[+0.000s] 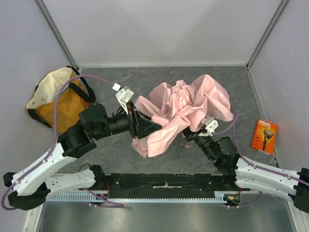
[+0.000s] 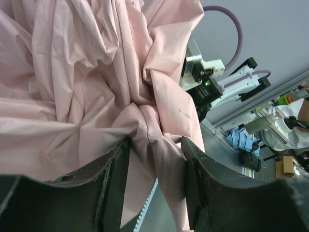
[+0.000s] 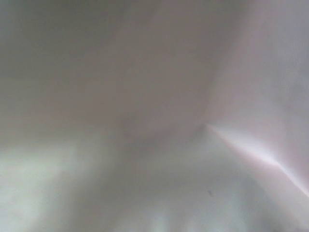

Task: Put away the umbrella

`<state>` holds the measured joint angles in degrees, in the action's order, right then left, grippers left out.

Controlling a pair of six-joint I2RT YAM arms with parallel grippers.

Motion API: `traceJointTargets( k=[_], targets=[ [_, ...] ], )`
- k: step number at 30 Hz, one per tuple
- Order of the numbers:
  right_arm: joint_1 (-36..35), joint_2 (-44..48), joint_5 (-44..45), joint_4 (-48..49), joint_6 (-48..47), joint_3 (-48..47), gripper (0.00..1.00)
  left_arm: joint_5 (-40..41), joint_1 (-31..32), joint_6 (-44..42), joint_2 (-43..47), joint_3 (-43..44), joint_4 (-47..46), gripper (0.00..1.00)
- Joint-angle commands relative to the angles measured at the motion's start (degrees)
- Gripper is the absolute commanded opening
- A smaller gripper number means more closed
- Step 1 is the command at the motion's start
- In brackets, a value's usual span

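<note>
A bunched fold of the umbrella (image 2: 72, 72) lies between the closing left jaws, judged a move to gather the canopy. The right jaws are clenched under the fabric; what is held there cannot be told. The umbrella is spread crumpled at mid-desk (image 1: 111, 82).

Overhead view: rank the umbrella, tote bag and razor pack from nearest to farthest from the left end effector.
1. The umbrella, mid-table: right at the left end effector, with its fabric bunched between the fingers.
2. The tote bag, off to the left by the wall.
3. The razor pack, at the far right edge of the table.
</note>
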<state>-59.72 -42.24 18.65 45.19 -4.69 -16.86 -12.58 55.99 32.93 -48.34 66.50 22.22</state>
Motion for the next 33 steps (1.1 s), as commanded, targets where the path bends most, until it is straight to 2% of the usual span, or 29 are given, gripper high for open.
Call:
traceJointTargets(
  k=[1, 6, 11, 15, 19, 22, 24, 33],
  targets=[
    [0.13, 0.40, -3.79, 3.94, -0.06, -3.62, 0.00, 2.28, 0.00, -1.82, -3.42, 4.69, -4.19, 0.49],
    [0.13, 0.23, -7.57, 2.63, 0.99, -4.40, 0.00, 7.47, 0.09, -2.86, -5.80, 2.67, -12.45, 0.49],
    [0.14, -0.83, -9.51, 2.62, 2.05, -5.20, 0.00, 9.32, 0.00, -4.01, -8.70, 2.23, -17.02, 0.49],
    [0.13, -1.27, -10.31, 4.38, 3.10, -4.85, 0.00, 11.69, 0.00, -5.42, -7.92, -1.19, -22.03, 0.53],
    [0.13, -2.14, -11.10, 5.08, 4.33, -5.29, 0.00, 15.56, 0.09, -6.47, -7.30, -2.16, -21.61, 0.68],
    [0.13, -2.58, -10.75, 6.49, 4.60, -4.93, 0.00, 22.75, 0.09, -4.46, -6.86, -1.55, -17.49, 0.72],
    [0.13, -3.02, -10.57, 6.58, 4.69, -5.11, 0.00, 24.70, 0.00, -4.10, -6.33, -1.46, -15.81, 0.87],
    [0.13, -4.17, -12.15, 7.02, 6.62, -6.34, 0.00, 23.74, 0.09, -1.73, -7.56, -1.20, -16.41, 0.91]
  ],
)
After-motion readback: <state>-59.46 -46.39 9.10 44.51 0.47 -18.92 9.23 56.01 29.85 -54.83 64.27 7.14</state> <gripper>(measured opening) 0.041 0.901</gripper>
